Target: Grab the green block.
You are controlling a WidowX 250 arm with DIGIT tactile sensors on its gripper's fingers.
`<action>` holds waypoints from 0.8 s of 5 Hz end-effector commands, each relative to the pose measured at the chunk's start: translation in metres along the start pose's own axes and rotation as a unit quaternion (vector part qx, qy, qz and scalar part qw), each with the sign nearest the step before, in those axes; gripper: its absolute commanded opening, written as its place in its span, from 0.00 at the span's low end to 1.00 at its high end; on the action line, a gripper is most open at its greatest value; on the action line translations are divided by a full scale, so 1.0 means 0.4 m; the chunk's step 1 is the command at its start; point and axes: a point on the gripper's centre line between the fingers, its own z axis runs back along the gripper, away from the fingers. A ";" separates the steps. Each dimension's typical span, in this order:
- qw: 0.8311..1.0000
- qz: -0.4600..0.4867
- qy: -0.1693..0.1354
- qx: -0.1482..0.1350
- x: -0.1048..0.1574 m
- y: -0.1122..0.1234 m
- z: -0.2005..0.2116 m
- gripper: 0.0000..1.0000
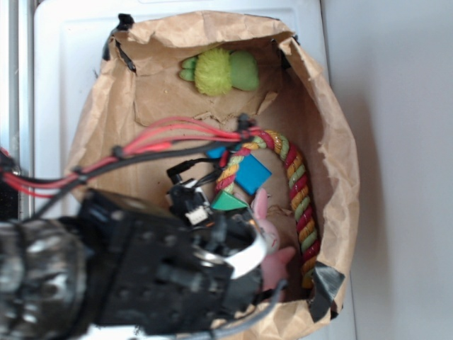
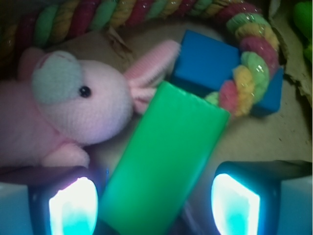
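Note:
The green block (image 2: 168, 156) lies tilted on the brown paper, its far end against a blue block (image 2: 205, 63) and the pink bunny's ear. In the wrist view my gripper (image 2: 154, 203) is open, with the block's near end between the two lit fingertips (image 2: 73, 205). The left pad sits close to the block and a gap shows on the right. In the exterior view only a corner of the green block (image 1: 228, 202) shows past the arm, and the gripper fingers are mostly hidden under the arm.
A pink bunny (image 2: 63, 107) lies just left of the block. A striped rope (image 2: 249, 58) curves over the blue block. A fuzzy lime plush toy (image 1: 219, 71) sits at the far end of the paper-lined box (image 1: 340, 177), whose crumpled walls rise all around.

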 end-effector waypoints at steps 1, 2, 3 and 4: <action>1.000 0.022 -0.012 -0.016 0.022 0.014 0.035 1.00; 1.000 0.025 -0.019 -0.006 0.018 0.009 0.047 1.00; 0.999 0.031 -0.020 0.003 0.023 -0.003 0.060 1.00; 0.999 0.043 -0.016 0.013 0.022 -0.007 0.064 1.00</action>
